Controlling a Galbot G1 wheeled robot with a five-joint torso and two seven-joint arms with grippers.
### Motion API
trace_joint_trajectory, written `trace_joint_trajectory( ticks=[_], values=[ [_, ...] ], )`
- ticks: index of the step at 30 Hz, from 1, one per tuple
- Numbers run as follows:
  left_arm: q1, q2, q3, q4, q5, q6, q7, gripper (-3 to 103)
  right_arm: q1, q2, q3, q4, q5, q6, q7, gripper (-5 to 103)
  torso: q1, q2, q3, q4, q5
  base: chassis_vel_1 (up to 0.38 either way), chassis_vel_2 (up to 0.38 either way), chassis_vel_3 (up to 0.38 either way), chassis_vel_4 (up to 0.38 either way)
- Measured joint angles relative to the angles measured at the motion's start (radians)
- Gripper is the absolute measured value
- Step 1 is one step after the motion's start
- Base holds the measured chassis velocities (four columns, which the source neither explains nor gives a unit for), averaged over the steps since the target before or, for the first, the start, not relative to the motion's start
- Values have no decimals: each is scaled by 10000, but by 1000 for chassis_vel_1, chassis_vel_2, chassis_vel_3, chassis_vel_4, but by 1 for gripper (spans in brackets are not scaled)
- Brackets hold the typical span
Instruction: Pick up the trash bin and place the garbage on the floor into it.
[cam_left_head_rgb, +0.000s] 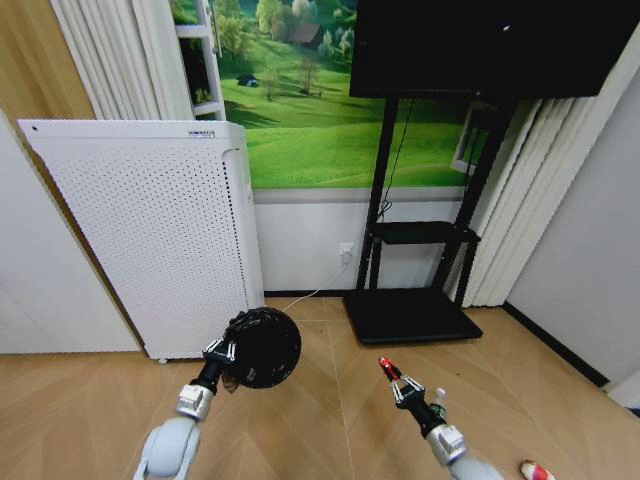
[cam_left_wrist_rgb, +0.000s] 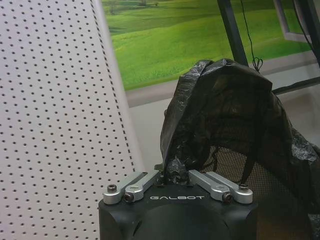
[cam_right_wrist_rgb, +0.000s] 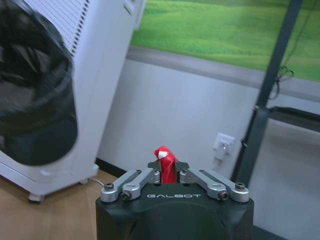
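My left gripper (cam_left_head_rgb: 226, 352) is shut on the rim of the trash bin (cam_left_head_rgb: 264, 347), a small round black bin held off the floor and tilted. In the left wrist view the jaws (cam_left_wrist_rgb: 175, 174) pinch the black liner bag at the bin's (cam_left_wrist_rgb: 235, 125) rim. My right gripper (cam_left_head_rgb: 390, 372) is raised to the right of the bin and shut on a red-and-white packet (cam_left_head_rgb: 384, 364) of garbage; the right wrist view has this packet (cam_right_wrist_rgb: 165, 161) between the fingers and the bin (cam_right_wrist_rgb: 35, 100) farther off. A small clear bottle (cam_left_head_rgb: 438, 401) and another packet (cam_left_head_rgb: 536, 470) lie on the floor.
A tall white perforated appliance (cam_left_head_rgb: 150, 230) stands just behind the bin, with its cable running to a wall socket (cam_left_head_rgb: 346, 252). A black TV stand (cam_left_head_rgb: 410, 312) with a dark screen (cam_left_head_rgb: 480, 40) stands ahead on the right. Wooden floor (cam_left_head_rgb: 330, 420) lies open between my arms.
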Motion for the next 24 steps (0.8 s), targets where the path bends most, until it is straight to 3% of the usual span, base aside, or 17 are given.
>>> trace_joint_trajectory(
  ticks=[12, 24],
  values=[
    [-987, -789, 1077, 892, 374, 85, -99, 7, 913, 377, -1057, -267, 70, 253, -154, 13, 0, -1, 1, 0, 4, 0, 0, 0, 0],
    [-1795, -1193, 1657, 2065, 819, 15, -258, 7, 1214, 245, -1167, 408, 541, 144, -175, 13, 0, -1, 0, 1, 1, 0, 0, 0, 0]
  ],
)
